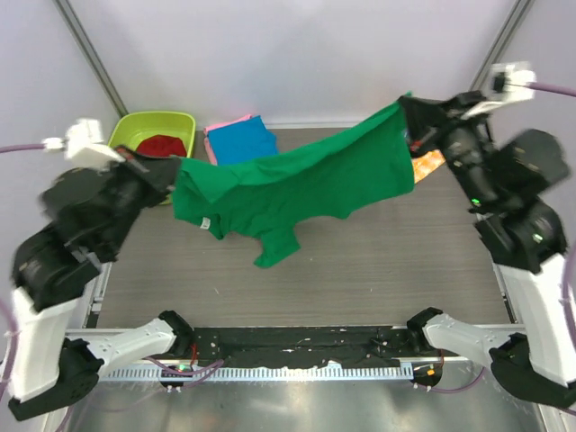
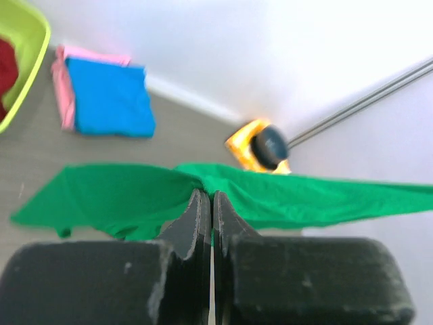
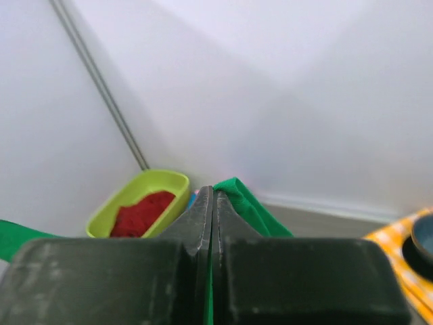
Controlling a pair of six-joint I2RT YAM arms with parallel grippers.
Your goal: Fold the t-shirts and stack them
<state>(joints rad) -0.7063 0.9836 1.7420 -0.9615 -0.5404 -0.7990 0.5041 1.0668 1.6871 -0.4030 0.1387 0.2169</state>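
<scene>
Surface: grey-brown table (image 1: 378, 261), white walls behind.
Green t-shirt (image 1: 306, 180): in the air above the table's far half, strung between both arms.
Left gripper (image 2: 212, 203): jaws pressed together on the shirt's left end.
Right gripper (image 3: 212, 200): clamped on the opposite end, higher and farther back.
Axis: the span runs left-low to right-high, and each arm holds its own end.
Look: bright, smooth, sagging mid-span, one sleeve dangling; the pinched edge may be a side seam, but blur hides it.
Stack: blue shirt (image 2: 108, 98) folded on pink shirt (image 2: 64, 101), far edge.
</scene>
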